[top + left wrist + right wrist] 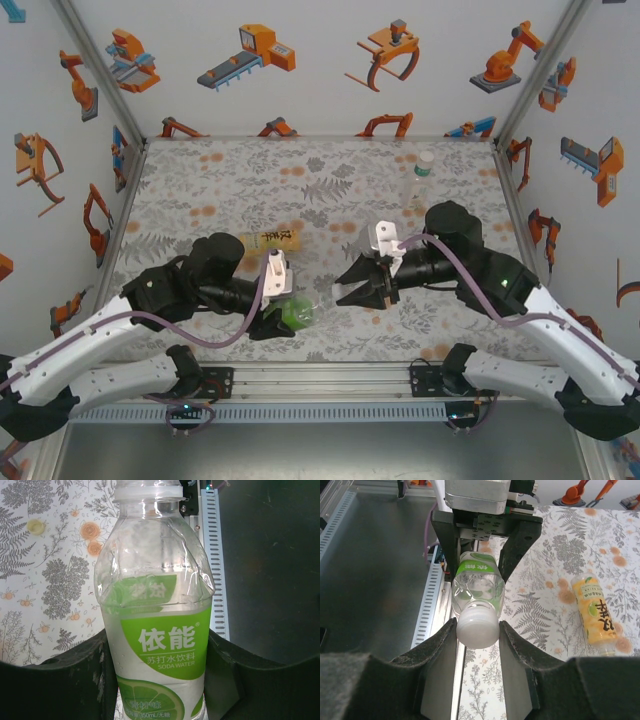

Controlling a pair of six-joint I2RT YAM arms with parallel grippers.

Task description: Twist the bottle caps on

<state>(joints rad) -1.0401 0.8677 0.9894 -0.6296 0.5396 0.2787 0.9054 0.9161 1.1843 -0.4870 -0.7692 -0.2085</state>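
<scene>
- Left tool [157,652] clamps the clear green-banded bottle [159,605] level, over the worktop's [200,200] near edge.
- Right tool [477,632] pinches the white cap [476,626], seated on the neck.
- Judgement: align the cap with the neck and rotate squarely, or the threads may cross.

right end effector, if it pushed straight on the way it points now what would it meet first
The white cap, which sits between the fingers of the right end effector, apparently gripped. Right behind it comes the soda water bottle, held by the left end effector.
</scene>
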